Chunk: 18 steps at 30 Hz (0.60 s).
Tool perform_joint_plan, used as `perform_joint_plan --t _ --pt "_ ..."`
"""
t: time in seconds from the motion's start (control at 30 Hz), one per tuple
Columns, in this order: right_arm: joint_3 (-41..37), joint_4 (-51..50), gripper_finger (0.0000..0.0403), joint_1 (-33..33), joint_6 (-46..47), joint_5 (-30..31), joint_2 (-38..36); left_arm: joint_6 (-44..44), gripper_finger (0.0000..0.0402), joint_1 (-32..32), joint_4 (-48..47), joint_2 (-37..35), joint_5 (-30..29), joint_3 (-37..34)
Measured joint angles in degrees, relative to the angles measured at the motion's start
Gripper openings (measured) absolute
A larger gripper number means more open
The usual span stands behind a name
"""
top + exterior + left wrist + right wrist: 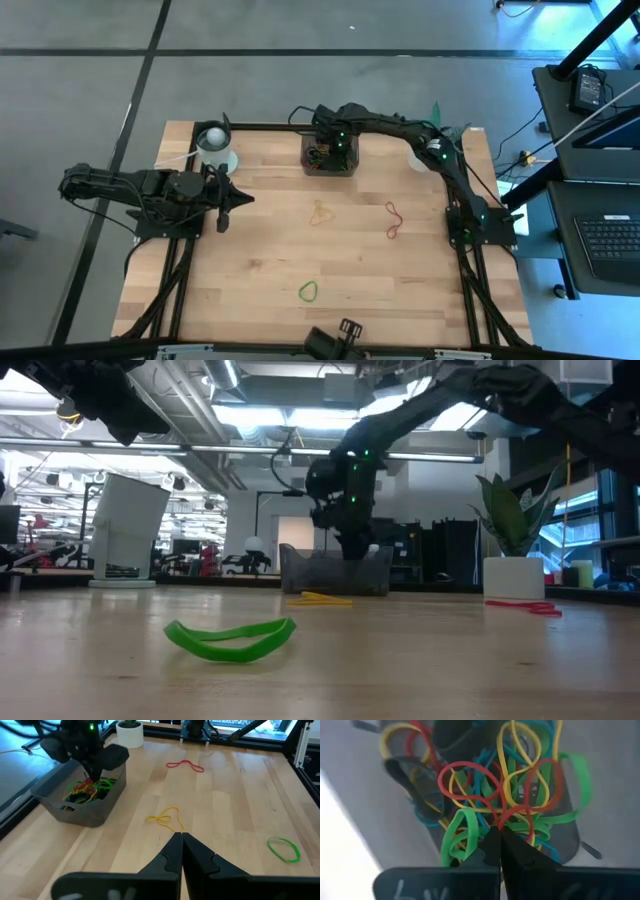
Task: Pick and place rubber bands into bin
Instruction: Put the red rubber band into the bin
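The overhead camera is looking straight down on the whole wooden table (260, 260), taking in both arms. The low camera is sitting at tabletop height, looking level across the boards into the room, with a green band (232, 639) lying very near its lens. The left wrist camera is looking along the table toward the bin (82, 800), sharing the bin and loose bands with the overhead view. The right wrist camera is pointing down into the bin from very close, filling its picture with tangled bands (495, 805).
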Motion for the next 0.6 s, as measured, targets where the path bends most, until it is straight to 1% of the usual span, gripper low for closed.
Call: perform_joint_plan --t 0.13,0.23,0.33,0.6 --pt "-0.08 -0.01 0.0001 -0.03 -0.15 0.0 1.46 -0.02 0.0002 0.0 0.0 0.0 0.0 0.0" --pt "-0.06 0.19 0.0015 -0.04 0.1 -0.09 1.26 -0.02 0.0002 -0.01 0.0 0.0 -0.01 0.0" --pt "0.46 -0.07 0.004 -0.04 0.14 -0.09 0.91 0.0 0.0002 0.01 0.0 0.0 -0.01 0.0" --pt "6.11 -4.77 0.0114 -0.04 0.25 -0.04 0.73 -0.01 0.0002 -0.01 -0.02 0.0 0.01 0.0"
